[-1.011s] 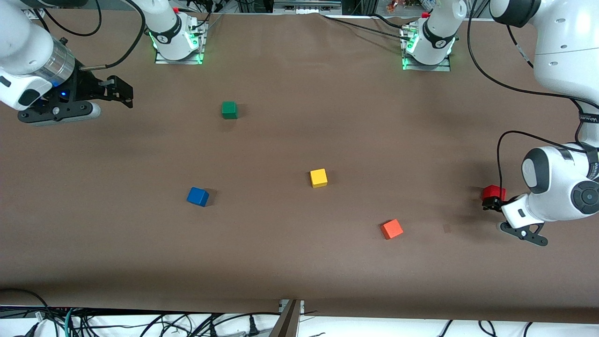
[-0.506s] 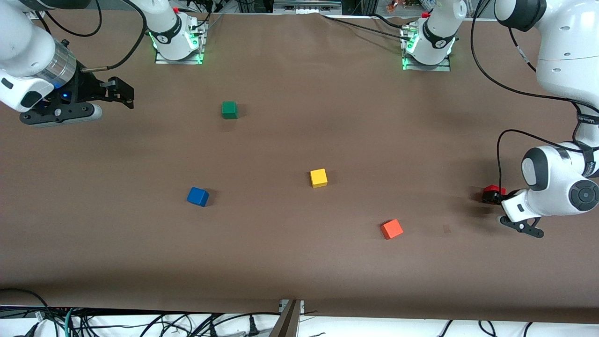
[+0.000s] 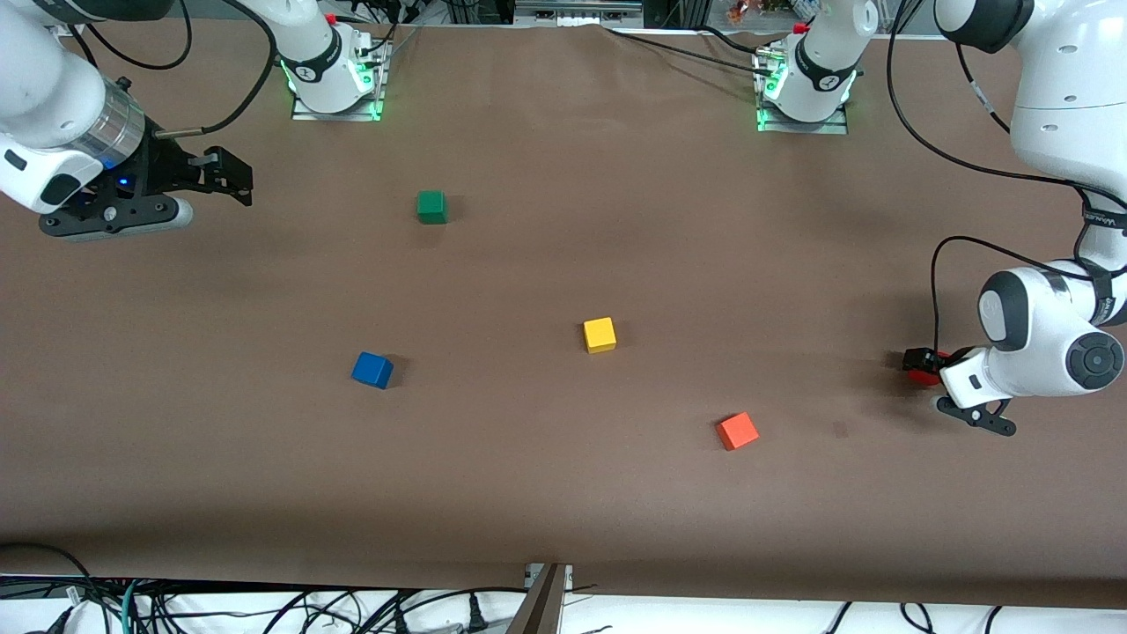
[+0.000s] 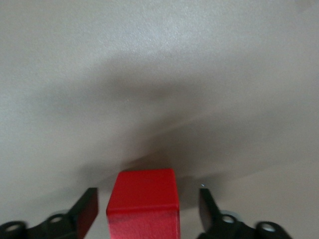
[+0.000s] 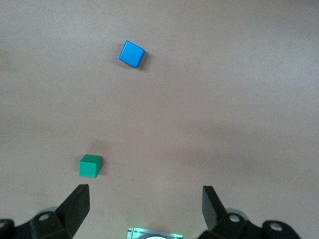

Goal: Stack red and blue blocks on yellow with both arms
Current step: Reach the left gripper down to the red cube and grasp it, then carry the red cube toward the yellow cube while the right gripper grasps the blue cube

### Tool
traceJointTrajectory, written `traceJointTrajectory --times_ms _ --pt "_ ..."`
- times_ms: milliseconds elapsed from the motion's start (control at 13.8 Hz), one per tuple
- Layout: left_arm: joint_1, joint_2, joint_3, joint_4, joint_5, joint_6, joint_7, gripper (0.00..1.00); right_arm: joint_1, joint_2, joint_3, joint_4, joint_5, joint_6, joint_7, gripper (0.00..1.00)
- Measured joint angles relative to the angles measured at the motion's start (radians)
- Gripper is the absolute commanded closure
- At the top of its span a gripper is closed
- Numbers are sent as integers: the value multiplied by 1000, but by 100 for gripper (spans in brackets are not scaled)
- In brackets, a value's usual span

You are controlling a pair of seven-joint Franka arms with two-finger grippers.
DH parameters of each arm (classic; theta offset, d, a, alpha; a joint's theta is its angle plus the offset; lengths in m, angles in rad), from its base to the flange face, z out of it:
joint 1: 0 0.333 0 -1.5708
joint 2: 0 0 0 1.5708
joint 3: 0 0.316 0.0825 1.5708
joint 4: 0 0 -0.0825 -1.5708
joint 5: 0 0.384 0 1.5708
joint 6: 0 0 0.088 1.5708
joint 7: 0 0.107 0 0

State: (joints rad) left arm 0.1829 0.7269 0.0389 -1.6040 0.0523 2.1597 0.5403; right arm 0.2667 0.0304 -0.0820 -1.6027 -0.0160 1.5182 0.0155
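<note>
The red block (image 3: 922, 379) sits on the table at the left arm's end, mostly hidden under the left gripper (image 3: 920, 365). In the left wrist view the red block (image 4: 144, 199) lies between the open fingers of the left gripper (image 4: 148, 198), with a gap on each side. The blue block (image 3: 372, 370) (image 5: 132, 54) rests toward the right arm's end. The yellow block (image 3: 600, 335) sits near the table's middle. Over the right arm's end of the table, the right gripper (image 3: 233, 180) (image 5: 144, 196) waits open and empty.
A green cube (image 3: 431, 207) (image 5: 90, 166) lies farther from the front camera than the blue block. An orange-red cube (image 3: 737, 431) lies nearer than the yellow one, toward the left arm's end. The arm bases (image 3: 330, 84) (image 3: 806, 88) stand along the table's back edge.
The left gripper has come down around the red block, covering more of it, and its fingers are still wide open. The right arm has barely moved.
</note>
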Motion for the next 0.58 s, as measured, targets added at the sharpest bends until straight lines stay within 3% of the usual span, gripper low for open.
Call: traceJointTrajectory --times_ms 289,578 --pt "10 -27 -12 -16 -38 -1 8 100 0 7 1 -65 15 79 1 0" --pt "6 -104 -165 7 -55 -40 -153 100 0 120 10 -230 68 401 113 0"
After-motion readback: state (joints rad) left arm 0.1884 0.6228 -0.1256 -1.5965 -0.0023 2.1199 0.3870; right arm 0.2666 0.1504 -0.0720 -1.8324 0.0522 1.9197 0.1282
